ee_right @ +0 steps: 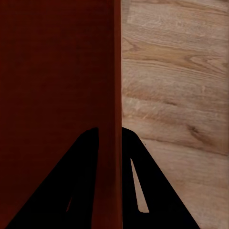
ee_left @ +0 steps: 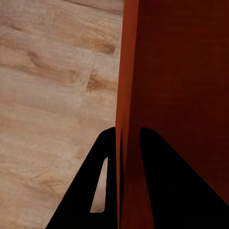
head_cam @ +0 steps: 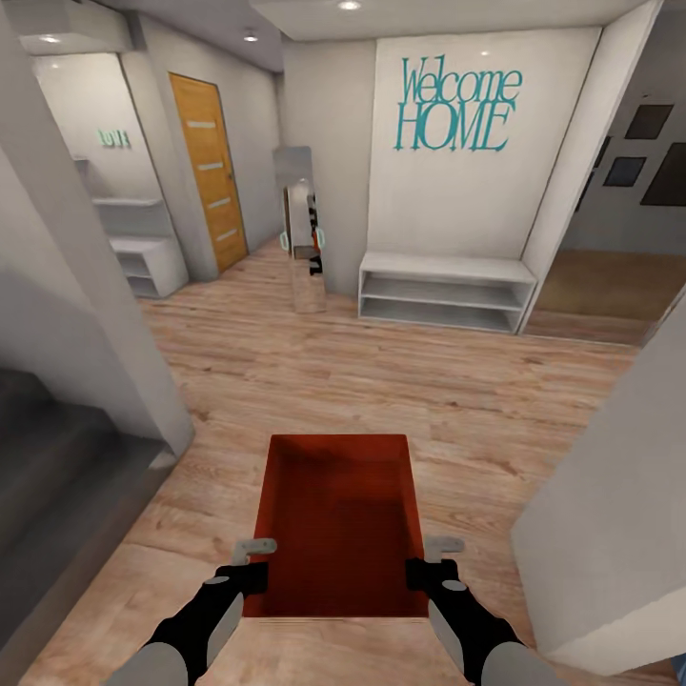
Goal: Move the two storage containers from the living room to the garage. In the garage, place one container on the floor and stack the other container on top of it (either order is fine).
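A hallway of light wood plank floor (head_cam: 381, 381) lies open ahead — white walls close at both sides. The orange-red shallow plastic storage container (head_cam: 335, 519) hangs between both arms, left gripper (head_cam: 250, 572) and right gripper (head_cam: 427, 572) each clamped over a side wall.

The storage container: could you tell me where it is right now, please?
In the head view, the storage container is held low and centre between the left hand and right hand, above the wood floor.
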